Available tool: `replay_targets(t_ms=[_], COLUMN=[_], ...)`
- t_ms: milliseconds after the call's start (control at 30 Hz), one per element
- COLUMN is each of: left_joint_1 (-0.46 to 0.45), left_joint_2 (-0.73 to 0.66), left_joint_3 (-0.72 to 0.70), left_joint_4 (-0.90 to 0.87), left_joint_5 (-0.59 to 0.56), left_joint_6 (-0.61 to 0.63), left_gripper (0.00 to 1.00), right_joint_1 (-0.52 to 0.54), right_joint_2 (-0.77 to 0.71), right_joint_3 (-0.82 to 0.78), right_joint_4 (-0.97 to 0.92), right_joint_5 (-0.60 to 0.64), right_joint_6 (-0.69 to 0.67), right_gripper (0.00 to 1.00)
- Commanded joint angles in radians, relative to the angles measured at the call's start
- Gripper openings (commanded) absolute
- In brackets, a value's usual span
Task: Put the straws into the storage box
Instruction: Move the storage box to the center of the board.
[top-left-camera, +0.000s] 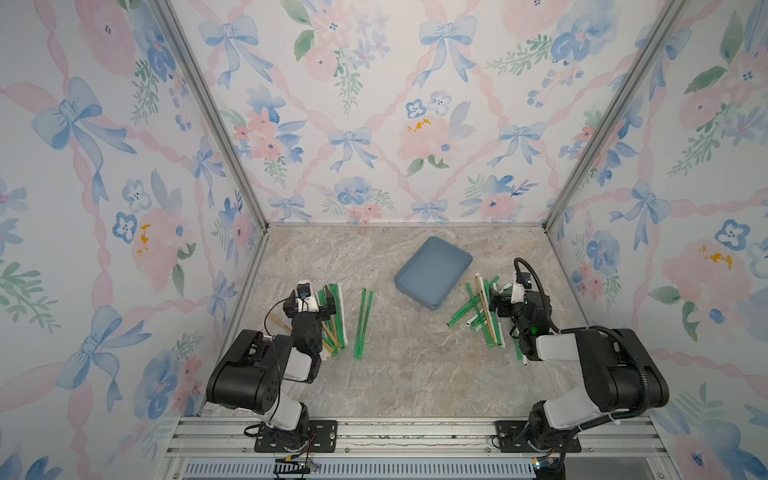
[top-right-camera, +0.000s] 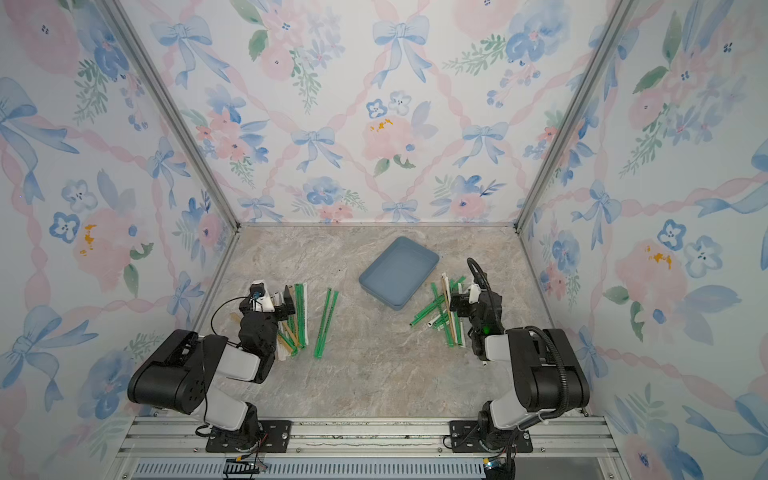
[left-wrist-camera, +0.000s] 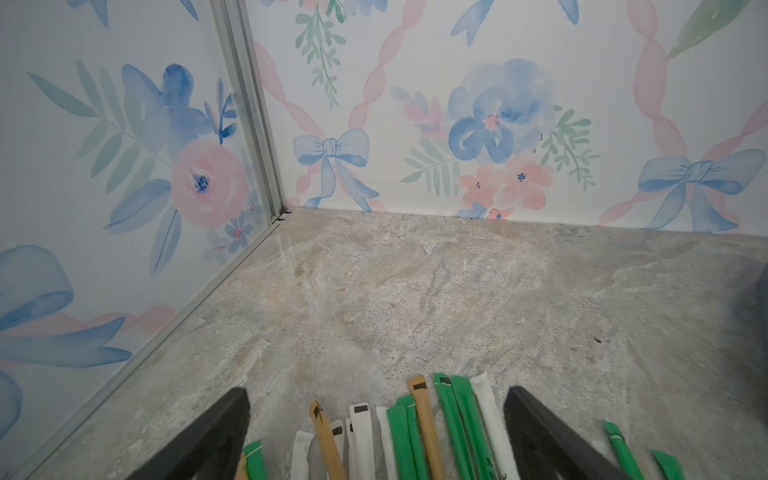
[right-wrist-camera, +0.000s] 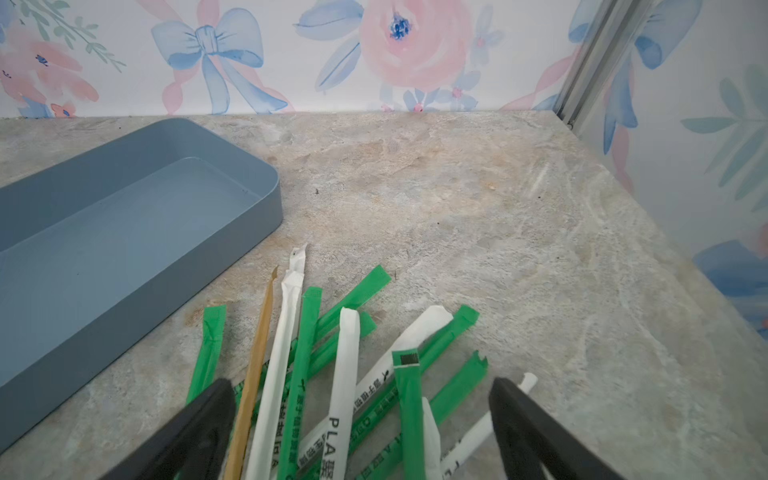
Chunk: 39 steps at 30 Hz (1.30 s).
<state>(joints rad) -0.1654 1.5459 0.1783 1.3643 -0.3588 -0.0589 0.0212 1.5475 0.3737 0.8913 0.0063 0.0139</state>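
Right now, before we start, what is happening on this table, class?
The storage box is empty. The left gripper hangs open over one pile of straws, and the right gripper hangs open over a second pile beside the box. Two green straws lie on the table between the piles. Nothing is held yet.

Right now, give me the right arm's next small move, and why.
Probably lower the right gripper and close it on the straws. Its jaws stand open astride the pile, which lies beside the box. The box holds no straws yet, and nothing is gripped.
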Motion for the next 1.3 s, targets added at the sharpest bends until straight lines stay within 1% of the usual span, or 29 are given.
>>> replay_targets(t_ms=[0, 667, 933, 1000, 1067, 1100, 1133, 1200, 1267], left_joint_1=[-0.003, -0.002, 0.012, 0.027, 0.033, 0.035, 0.035, 0.032, 0.030], left_joint_2=[0.008, 0.009, 0.010, 0.005, -0.039, -0.075, -0.117, -0.198, -0.262], left_joint_3=[-0.006, -0.004, -0.002, 0.009, 0.033, 0.054, 0.076, 0.108, 0.118], left_joint_4=[0.022, 0.022, 0.019, -0.001, -0.078, -0.151, -0.232, -0.322, -0.357], left_joint_5=[-0.011, -0.007, 0.030, 0.052, 0.021, 0.011, 0.005, 0.001, 0.004], left_joint_6=[0.017, 0.016, 0.012, 0.004, -0.014, -0.021, -0.022, -0.020, -0.065], left_gripper=[0.98, 0.98, 0.98, 0.98, 0.98, 0.98, 0.98, 0.98, 0.98], right_joint_1=[-0.005, -0.006, -0.007, -0.007, 0.002, 0.003, 0.003, 0.004, 0.014], right_joint_2=[-0.003, -0.002, -0.003, -0.003, -0.021, -0.058, -0.105, -0.159, -0.148], right_joint_3=[0.018, 0.018, 0.019, 0.018, 0.023, 0.046, 0.102, 0.261, 0.427], right_joint_4=[0.012, 0.011, 0.011, 0.012, 0.004, -0.072, -0.220, -0.558, -0.824], right_joint_5=[-0.013, -0.018, -0.021, -0.021, 0.021, 0.039, 0.066, 0.098, 0.047], right_joint_6=[-0.008, -0.006, -0.006, -0.005, 0.000, 0.002, 0.013, 0.068, 0.132], right_gripper=[0.97, 0.97, 0.97, 0.99, 0.99, 0.99, 0.99, 0.98, 0.92])
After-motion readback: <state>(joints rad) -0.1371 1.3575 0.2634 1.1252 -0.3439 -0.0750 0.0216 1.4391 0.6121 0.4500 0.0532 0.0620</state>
